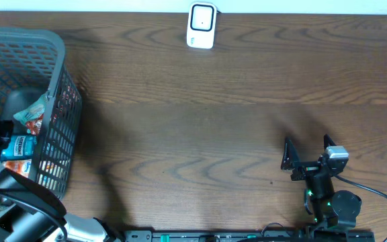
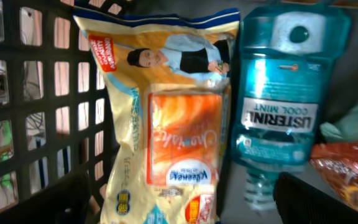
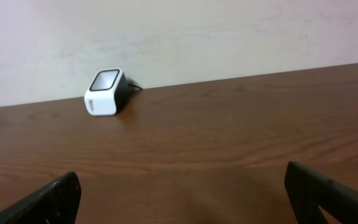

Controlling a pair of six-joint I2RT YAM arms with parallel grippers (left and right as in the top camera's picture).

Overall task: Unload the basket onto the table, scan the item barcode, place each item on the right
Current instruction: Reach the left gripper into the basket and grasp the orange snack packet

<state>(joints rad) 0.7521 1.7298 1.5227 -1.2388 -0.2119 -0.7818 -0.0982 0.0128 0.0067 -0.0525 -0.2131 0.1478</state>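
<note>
Left wrist view: my left gripper (image 2: pixel 191 208) is spread wide, nothing between its dark fingers (image 2: pixel 67 199), hanging just above the goods in the basket (image 2: pixel 42 124).
Nearest item: a yellow bag (image 2: pixel 166 124) with an orange panel and a pictured figure in a dark cap, lying against the basket's lattice wall. Its print is too blurred for me to read.
Beside it: a teal mouthwash bottle (image 2: pixel 284 93) touching the bag's edge. Its label reads LISTERINE COOL MINT, upside down from this camera.
Further right: an orange packet (image 2: pixel 347 171), only partly in frame.
Right wrist view: my right gripper (image 3: pixel 185 199) is released too, fingers (image 3: pixel 48 199) far apart over bare wood, holding nothing.
Scanner: only this camera gives me the side of the white scanner (image 3: pixel 106 92), with its dark back and tilted window, standing at the far edge.
Surface: brown wood-grain table (image 3: pixel 229 143), with a pale wall (image 3: pixel 197 37) straight behind it.
Overhead: the grey basket sits at the table's left end with my left arm (image 1: pixel 19 202) reaching into it. The right gripper is well apart, front right.
</note>
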